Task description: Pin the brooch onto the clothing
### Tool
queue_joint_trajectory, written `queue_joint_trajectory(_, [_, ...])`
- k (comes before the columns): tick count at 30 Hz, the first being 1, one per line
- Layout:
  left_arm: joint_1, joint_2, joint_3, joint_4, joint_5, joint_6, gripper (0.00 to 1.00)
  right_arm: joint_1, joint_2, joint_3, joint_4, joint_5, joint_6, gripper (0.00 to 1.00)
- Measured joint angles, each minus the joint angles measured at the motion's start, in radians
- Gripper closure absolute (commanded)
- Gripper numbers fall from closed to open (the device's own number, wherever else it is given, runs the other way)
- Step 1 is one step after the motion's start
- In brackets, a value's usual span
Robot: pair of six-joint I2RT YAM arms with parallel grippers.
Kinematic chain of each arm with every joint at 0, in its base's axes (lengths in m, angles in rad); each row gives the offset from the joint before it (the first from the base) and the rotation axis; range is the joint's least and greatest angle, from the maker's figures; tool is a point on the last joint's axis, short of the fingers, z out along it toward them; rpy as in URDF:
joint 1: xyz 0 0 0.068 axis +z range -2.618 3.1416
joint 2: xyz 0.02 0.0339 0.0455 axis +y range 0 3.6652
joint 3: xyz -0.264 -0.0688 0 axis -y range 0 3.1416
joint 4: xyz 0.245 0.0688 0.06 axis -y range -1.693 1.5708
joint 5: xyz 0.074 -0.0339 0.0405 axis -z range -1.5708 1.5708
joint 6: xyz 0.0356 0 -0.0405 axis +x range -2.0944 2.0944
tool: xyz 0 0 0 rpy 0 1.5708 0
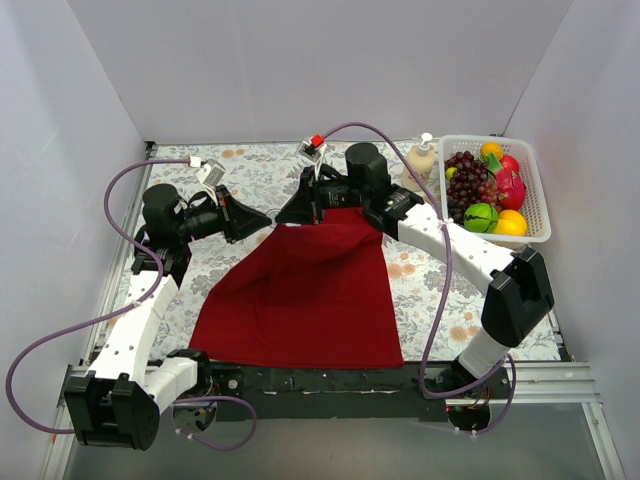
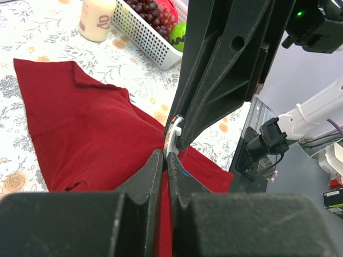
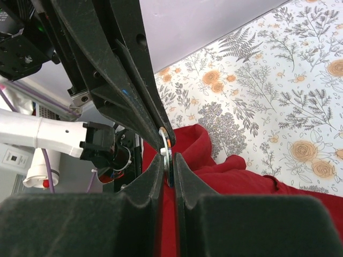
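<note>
Both arms meet tip to tip over the far edge of the shirt (image 1: 300, 290), roughly 11 o'clock on it. The brooch (image 3: 166, 150) sits edge-on right where they meet. The left fingers are pinched on it, with the disc wedged in the narrow gap between them. The right fingers are squeezed fully together, tips right up against the brooch, but I honestly can't tell if they've got hold of any of it. Red fabric bunches up just behind the tips. The shirt lies spread on the floral surface (image 1: 440, 290). Fruit basket (image 1: 535, 195) is at 2 o'clock, with a cream bottle (image 1: 423, 160) just beside it.
</note>
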Motion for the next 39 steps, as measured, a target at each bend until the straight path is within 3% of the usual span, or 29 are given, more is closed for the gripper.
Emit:
queue_joint_trajectory(13, [-0.013, -0.026, -0.010, 0.041, -0.027, -0.018, 1.00, 0.019, -0.083, -0.099, 0.080, 0.106, 0.051, 0.99])
queue_joint_trajectory(39, [-0.034, -0.080, -0.087, 0.220, -0.034, -0.135, 1.00, 0.020, -0.176, -0.298, 0.376, 0.101, 0.083, 0.99])
